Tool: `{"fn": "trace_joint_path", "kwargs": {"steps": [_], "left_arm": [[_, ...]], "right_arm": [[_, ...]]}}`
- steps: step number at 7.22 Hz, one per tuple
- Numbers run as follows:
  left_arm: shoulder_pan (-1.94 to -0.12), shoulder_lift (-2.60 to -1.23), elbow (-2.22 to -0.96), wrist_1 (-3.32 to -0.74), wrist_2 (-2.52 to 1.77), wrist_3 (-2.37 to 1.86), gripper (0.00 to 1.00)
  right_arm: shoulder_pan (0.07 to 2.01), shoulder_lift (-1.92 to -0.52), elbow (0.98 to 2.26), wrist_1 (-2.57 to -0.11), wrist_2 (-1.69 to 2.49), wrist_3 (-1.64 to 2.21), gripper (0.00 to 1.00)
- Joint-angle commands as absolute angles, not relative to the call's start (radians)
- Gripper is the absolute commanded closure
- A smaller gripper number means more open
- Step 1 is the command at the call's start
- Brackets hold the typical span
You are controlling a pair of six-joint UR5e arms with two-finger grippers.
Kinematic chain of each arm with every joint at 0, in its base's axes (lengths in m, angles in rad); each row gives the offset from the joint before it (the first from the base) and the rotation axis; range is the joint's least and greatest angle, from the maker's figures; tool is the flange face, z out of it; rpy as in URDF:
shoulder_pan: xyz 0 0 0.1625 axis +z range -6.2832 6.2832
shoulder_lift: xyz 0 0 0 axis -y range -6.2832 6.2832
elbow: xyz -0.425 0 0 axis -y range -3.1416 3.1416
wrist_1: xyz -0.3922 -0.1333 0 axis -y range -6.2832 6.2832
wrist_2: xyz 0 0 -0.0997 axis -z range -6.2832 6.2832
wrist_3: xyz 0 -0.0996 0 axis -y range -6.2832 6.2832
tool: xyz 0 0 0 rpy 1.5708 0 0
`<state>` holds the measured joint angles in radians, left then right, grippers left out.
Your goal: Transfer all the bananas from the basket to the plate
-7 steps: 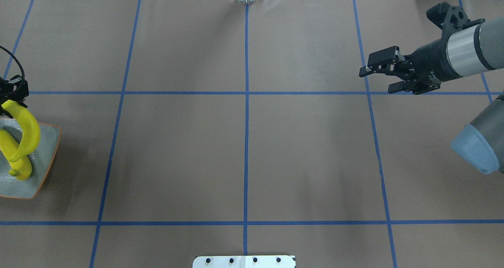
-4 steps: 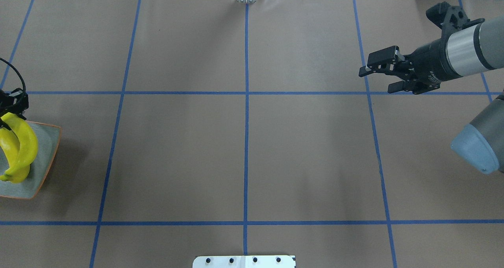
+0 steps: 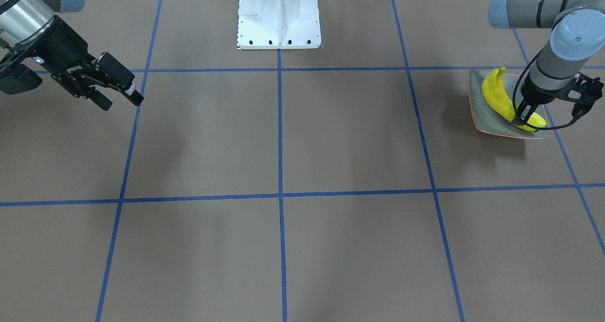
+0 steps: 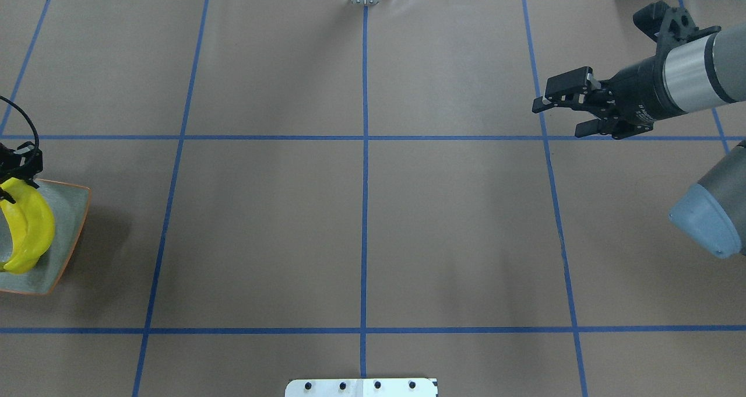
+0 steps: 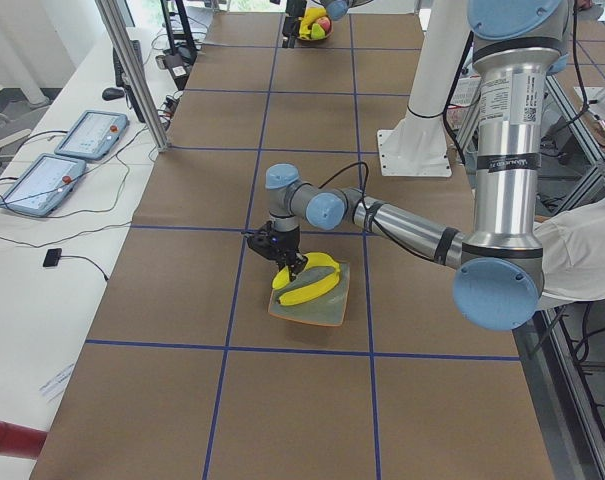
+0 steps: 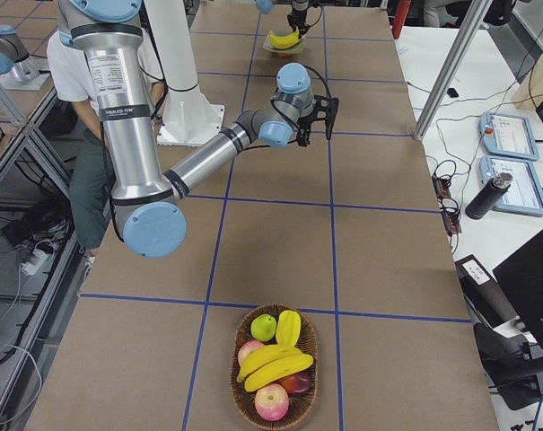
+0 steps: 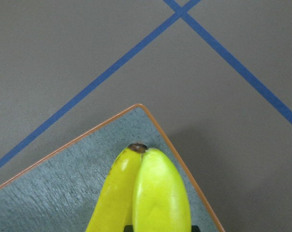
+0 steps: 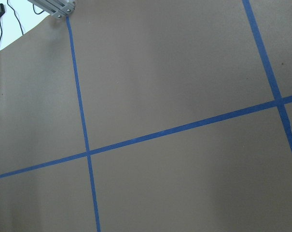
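Now the left gripper (image 3: 522, 118) stands low over the square grey-green glazed plate (image 4: 65, 234) with its orange-brown rim, near the left end of the bench (image 4: 361, 222). It appears clamped on the end of a bright yellow curved banana (image 7: 160, 193). That banana lies down in the plate, its long axis running from the gripper toward the robot's edge of the bench. It is pressed alongside a second yellow banana (image 7: 112, 193), the two tips together near a plate corner.

As I judge it, the next move turns on the fruit that is left. This sits in the round woven wicker basket (image 6: 273, 364) at the opposite, right end of the bench, well apart from the left gripper. Two stacked bananas (image 6: 275, 366) there lie with their long axes roughly across the bench's width. A third yellow fruit (image 6: 287, 328) points more along its length, and all three lie among red and green apples (image 6: 273, 401).

The right gripper (image 4: 556, 119), jaws spread and empty, hovers over the right half of the bench toward its far edge. It is clearly the nearer of the two to the basket, though some bench lies between them. Once the left lets go, the next pick looks better suited to the right arm, with its fingers closing across a banana's narrow width.
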<state>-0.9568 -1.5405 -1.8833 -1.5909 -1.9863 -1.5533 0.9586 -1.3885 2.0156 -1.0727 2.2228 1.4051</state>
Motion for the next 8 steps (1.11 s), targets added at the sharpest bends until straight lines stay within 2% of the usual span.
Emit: {"fn": "trace_joint_path", "kwargs": {"steps": [1, 2, 3, 6, 8], "left_arm": [[-0.942, -1.513, -1.882, -1.597, -1.973, -1.548, 0.48], [-0.94, -1.513, -1.876, -1.598, -1.973, -1.545, 0.39], [-0.939, -1.513, -1.875, -1.597, -1.973, -1.545, 0.01], [-0.939, -1.543, -1.928, -1.595, -2.009, -1.542, 0.0], [-0.943, -1.607, -1.966, -1.588, -2.038, -1.543, 0.0]], "right_arm": [[0.959, -1.388, 2.017, -1.074, 2.223, 1.405, 0.0], [0.959, -1.388, 2.016, -1.074, 2.224, 1.405, 0.0], [0.959, -1.388, 2.017, -1.074, 2.224, 1.405, 0.0], [1.001, -1.406, 2.019, -1.072, 2.238, 1.404, 0.0], [1.064, -1.545, 2.055, -1.072, 2.237, 1.335, 0.0]]}}
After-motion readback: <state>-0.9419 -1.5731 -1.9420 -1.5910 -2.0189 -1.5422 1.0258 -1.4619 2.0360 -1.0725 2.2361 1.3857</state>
